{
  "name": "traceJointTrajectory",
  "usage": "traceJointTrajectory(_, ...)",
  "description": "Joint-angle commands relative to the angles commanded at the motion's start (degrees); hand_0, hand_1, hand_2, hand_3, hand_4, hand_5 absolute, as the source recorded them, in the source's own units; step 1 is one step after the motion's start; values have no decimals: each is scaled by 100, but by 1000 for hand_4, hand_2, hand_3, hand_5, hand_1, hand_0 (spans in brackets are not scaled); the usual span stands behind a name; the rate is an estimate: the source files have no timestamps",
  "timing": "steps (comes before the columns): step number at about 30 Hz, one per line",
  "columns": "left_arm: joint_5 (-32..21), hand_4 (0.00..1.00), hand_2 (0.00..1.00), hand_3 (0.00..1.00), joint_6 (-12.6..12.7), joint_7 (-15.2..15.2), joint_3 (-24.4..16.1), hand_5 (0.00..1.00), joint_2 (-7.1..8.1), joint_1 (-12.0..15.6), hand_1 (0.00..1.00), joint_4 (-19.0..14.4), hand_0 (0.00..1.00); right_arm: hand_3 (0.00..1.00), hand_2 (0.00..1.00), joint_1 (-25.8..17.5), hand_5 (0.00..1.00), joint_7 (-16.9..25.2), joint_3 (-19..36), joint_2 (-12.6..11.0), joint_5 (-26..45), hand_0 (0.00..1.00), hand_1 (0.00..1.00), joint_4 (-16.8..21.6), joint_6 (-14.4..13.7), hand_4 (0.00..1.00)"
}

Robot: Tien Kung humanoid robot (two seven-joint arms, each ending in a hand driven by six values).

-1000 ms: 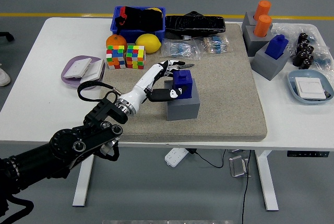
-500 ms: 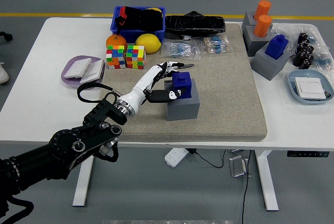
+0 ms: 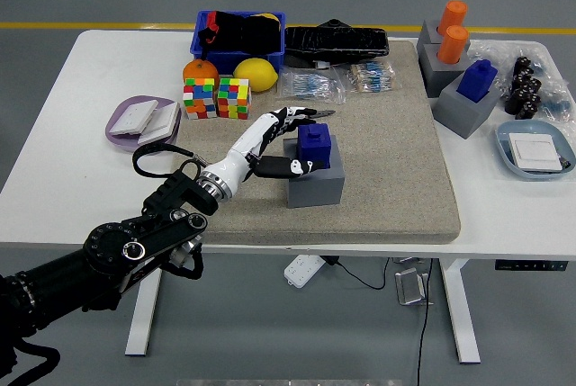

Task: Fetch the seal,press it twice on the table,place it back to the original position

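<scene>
Blue seal: upright in grey block holder, mid-mat; apparently seated, base partly hidden.

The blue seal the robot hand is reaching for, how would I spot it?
Find the beige felt mat on the white table. Near its middle, a grey block holds the small blue plastic seal; the other blue seal stands far right, no robot hand nearby.

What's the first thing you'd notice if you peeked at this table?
The robot's left hand reaches in from the lower left, its fingers spread around a blue seal that stands in a grey block in the middle of the beige mat. Next come two bright puzzle cubes by an orange and a lemon at the mat's far left corner, and two orange seals at the far right.
</scene>
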Motion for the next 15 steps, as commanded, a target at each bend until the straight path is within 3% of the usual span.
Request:
traceJointTrajectory(1, -21, 998, 835, 869, -29, -7, -18, 6, 1, 4, 926, 4, 908, 673, 728, -1, 494, 0, 2, 1, 3, 789, 699, 0, -1, 826)
traceJointTrajectory(2, -35, 998, 898, 917, -76, -11, -51, 125, 1, 12, 968, 9, 932, 673, 728, -5, 494, 0, 4, 4, 4, 790, 699, 0, -1, 826)
traceJointTrajectory(7, -12, 998, 898, 917, -250, 38, -210, 125, 0, 53, 968, 28, 932, 673, 728, -22, 494, -3, 0, 13, 10, 790, 699, 0, -2, 826)
traceJointTrajectory(8, 50, 998, 998, 998, -355, 130, -261, 289, 0, 66, 998, 36, 992, 673, 728, -28, 494, -4, 2, 17, 8, 789, 699, 0, -3, 826)
traceJointTrajectory(13, 186, 998, 998, 998, -754, 399, -423, 289, 29, 87, 998, 56, 992, 673, 728, -18, 494, 2, 14, 27, 33, 789, 699, 0, -2, 826)
traceJointTrajectory(14, 196, 998, 998, 998, -816, 442, -479, 443, 43, 88, 998, 52, 998, 673, 727, -7, 493, 3, 18, 27, 39, 789, 699, 0, -2, 827)
traceJointTrajectory(15, 199, 998, 998, 998, -891, 490, -561, 443, 65, 94, 998, 43, 998, 673, 727, 1, 493, 3, 23, 27, 44, 789, 699, 0, 0, 827)
